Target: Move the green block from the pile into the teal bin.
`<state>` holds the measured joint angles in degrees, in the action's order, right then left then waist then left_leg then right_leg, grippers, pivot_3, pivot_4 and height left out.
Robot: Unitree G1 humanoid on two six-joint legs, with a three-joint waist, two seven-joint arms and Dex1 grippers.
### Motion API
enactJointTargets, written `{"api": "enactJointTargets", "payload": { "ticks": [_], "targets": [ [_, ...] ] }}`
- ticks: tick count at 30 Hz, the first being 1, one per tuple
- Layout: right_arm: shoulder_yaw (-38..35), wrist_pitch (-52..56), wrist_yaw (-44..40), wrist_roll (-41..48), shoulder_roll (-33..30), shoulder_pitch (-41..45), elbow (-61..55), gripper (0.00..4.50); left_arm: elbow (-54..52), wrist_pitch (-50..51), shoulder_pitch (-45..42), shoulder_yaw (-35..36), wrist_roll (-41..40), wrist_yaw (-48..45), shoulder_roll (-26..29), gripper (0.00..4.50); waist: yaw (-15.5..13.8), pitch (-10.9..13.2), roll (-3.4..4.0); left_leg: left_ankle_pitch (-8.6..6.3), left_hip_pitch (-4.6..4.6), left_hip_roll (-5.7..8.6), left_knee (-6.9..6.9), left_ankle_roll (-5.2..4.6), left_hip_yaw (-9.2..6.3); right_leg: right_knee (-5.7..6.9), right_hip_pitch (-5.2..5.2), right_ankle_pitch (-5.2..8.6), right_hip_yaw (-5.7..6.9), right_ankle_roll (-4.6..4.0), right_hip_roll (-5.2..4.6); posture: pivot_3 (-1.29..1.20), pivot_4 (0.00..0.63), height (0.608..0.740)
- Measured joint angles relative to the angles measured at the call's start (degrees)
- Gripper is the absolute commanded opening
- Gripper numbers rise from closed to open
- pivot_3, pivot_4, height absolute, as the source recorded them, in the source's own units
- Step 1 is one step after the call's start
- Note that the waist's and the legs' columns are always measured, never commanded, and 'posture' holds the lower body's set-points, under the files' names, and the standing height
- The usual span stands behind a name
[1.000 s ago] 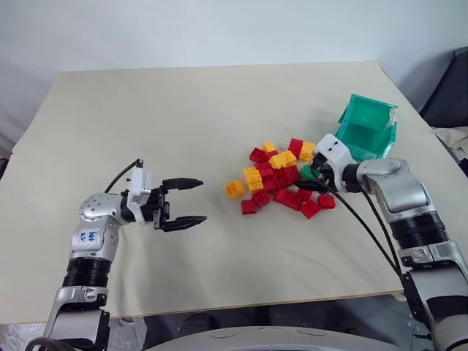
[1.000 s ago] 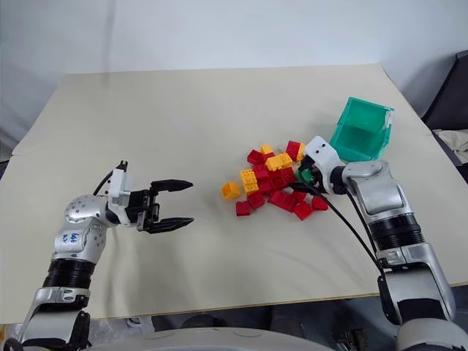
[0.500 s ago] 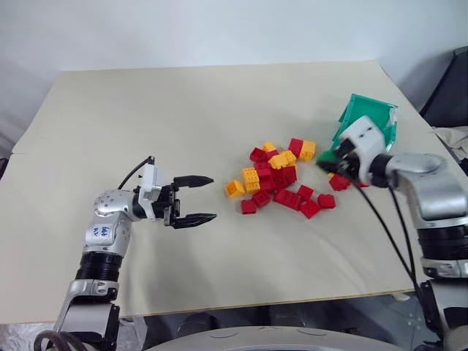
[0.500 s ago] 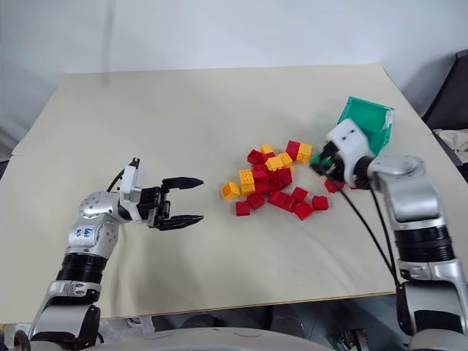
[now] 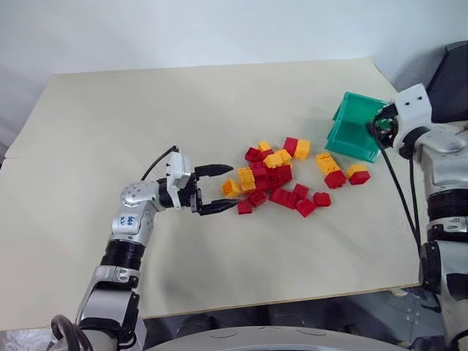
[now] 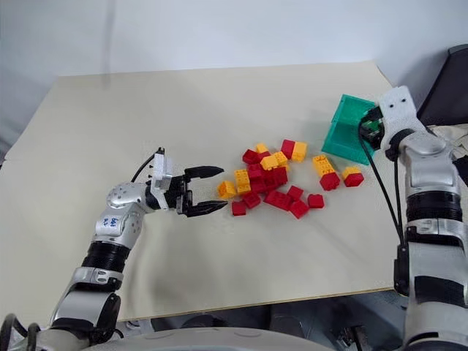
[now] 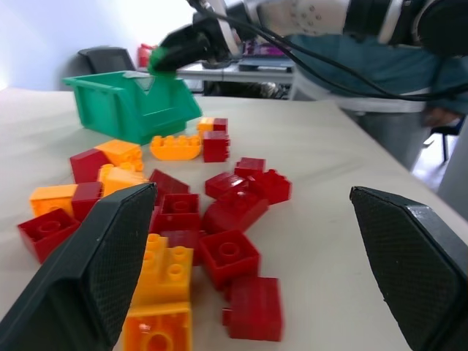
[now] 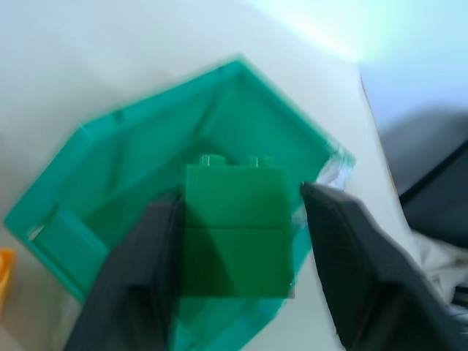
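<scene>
Most of the job looks done: the green block [image 8: 235, 228] is out of the pile [image 5: 281, 179] and sits between the two fingers of the right hand [image 8: 238, 241], poised right over the open mouth of the teal bin [image 5: 357, 133]. In the right wrist view the block sits upright, studs away from the camera, with a dark finger [image 8: 142, 274] close on one side and the other close on the other. I can't say for sure whether both fingers are pressing on it or are just letting go, so I judge it held, but not with full confidence.

The bin stands at the far right of the counter [image 5: 131, 124], upright so its opening faces up. Just left of it and nearer lie two stray bricks, each yellow-orange over red, a little apart from the main pile, which is all red and yellow-orange with no green among it.

What is left, by my reckoning, is only the drop: the fingers need to part so the block falls inside the walls and not onto the rim. Nothing shows in the bin yet that I can make out.

The left hand [image 5: 212, 190] hovers just left of the pile, its fingers spread wide with nothing between them.
</scene>
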<state>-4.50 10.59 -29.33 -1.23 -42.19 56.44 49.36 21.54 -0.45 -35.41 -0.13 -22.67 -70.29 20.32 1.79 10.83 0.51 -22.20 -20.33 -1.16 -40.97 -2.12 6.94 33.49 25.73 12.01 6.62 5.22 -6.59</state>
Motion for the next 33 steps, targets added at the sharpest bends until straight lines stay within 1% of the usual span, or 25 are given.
{"api": "enactJointTargets", "payload": {
  "ticks": [2,3,8,11,15,19,20,21,23,25,28,33],
  "targets": [
    [-0.02,-2.23,0.24,-0.46,0.0,1.04,2.69,4.38,0.68,0.23,0.02,0.03,0.41,0.78,0.27,4.5,-0.01,0.05,0.08,0.01,-0.01,0.0,0.0,-0.01,-0.01,-0.01,0.0,0.0,-0.01,0.01,-0.01,0.0,0.15,0.74],
    [-0.07,-2.95,0.24,-0.46,0.0,1.24,2.99,4.48,0.94,0.39,0.05,0.07,0.45,0.96,0.38,4.5,-0.01,0.05,0.08,0.01,-0.01,-0.01,-0.01,-0.01,-0.01,-0.01,0.0,0.0,-0.01,0.0,0.0,0.0,0.15,0.74],
    [-0.45,-4.32,-1.38,0.3,-0.05,1.01,1.38,4.48,1.15,0.92,0.57,0.31,0.48,1.87,1.62,4.5,-0.13,0.05,0.09,0.01,0.0,-0.04,-0.03,-0.01,-0.07,0.01,0.0,0.0,-0.03,0.01,0.0,0.0,0.15,0.74],
    [-0.83,-4.06,-6.33,2.55,-0.79,-3.18,-6.0,4.48,1.08,3.21,1.7,0.87,0.41,2.41,3.11,4.5,-0.25,0.05,0.09,0.01,-0.01,-0.05,-0.03,-0.01,-0.16,0.0,0.0,0.0,-0.01,0.01,0.01,0.0,0.15,0.74],
    [-2.8,-2.03,-15.83,9.12,-2.37,-13.02,-20.17,4.48,-0.19,7.06,3.23,2.45,-0.76,2.73,5.57,4.5,-0.36,0.05,0.09,0.0,-0.02,-0.04,-0.03,-0.01,-0.25,-0.03,0.0,-0.02,-0.02,0.03,-0.01,0.0,0.15,0.74],
    [-6.35,2.34,-27.63,19.24,-5.55,-24.45,-34.23,4.48,-1.64,10.89,5.54,4.96,-1.91,4.33,9.01,4.5,-0.46,0.05,0.09,0.0,0.02,-0.04,-0.02,-0.01,-0.36,-0.04,-0.03,-0.02,-0.01,0.04,0.0,0.0,0.15,0.74],
    [-7.65,4.42,-31.81,22.56,-7.02,-28.73,-37.76,4.48,-2.45,12.11,7.25,5.8,-1.87,5.13,10.56,4.5,-0.51,0.05,0.09,-0.02,0.04,-0.06,-0.02,0.0,-0.36,-0.04,-0.06,-0.02,0.0,0.04,0.01,0.0,0.15,0.74],
    [-8.6,5.77,-34.44,24.74,-7.81,-31.26,-39.17,4.48,-2.79,12.88,8.54,6.31,-1.83,5.57,11.87,4.5,-0.49,0.05,0.09,-0.03,0.05,-0.05,-0.03,-0.01,-0.35,-0.04,-0.06,-0.02,-0.01,0.04,0.0,0.0,0.15,0.74],
    [-10.69,6.89,-39.83,28.52,-8.75,-35.99,-40.49,4.48,-3.55,13.45,11.25,7.26,-1.91,5.09,14.01,4.5,-0.48,0.05,0.09,-0.05,0.13,-0.04,-0.04,-0.04,-0.33,-0.03,-0.11,-0.02,-0.05,0.04,-0.03,0.0,0.15,0.74],
    [-11.8,6.66,-44.31,30.34,-9.65,-39.35,-40.51,4.48,-5.12,13.44,14.04,8.68,-2.76,3.7,15.23,4.5,-0.43,0.05,0.09,-0.06,0.16,-0.03,-0.07,-0.05,-0.31,0.0,-0.12,-0.03,-0.08,0.05,-0.07,0.0,0.15,0.74],
    [-11.85,5.33,-49.23,30.91,-11.02,-42.14,-40.04,4.48,-7.57,13.49,17.15,10.26,-4.39,1.62,16.29,4.5,-0.39,0.05,0.09,-0.08,0.2,-0.04,-0.07,-0.02,-0.31,0.05,-0.11,-0.03,-0.12,0.04,-0.13,0.0,0.15,0.74],
    [-11.69,3.34,-50.34,30.62,-11.0,-41.98,-39.09,4.48,-9.48,13.99,19.34,11.58,-5.18,0.9,18.21,4.5,-0.38,0.05,0.09,-0.11,0.22,-0.07,-0.07,0.05,-0.31,0.07,-0.07,-0.04,-0.15,-0.01,-0.16,0.0,0.15,0.74]
  ]
}}
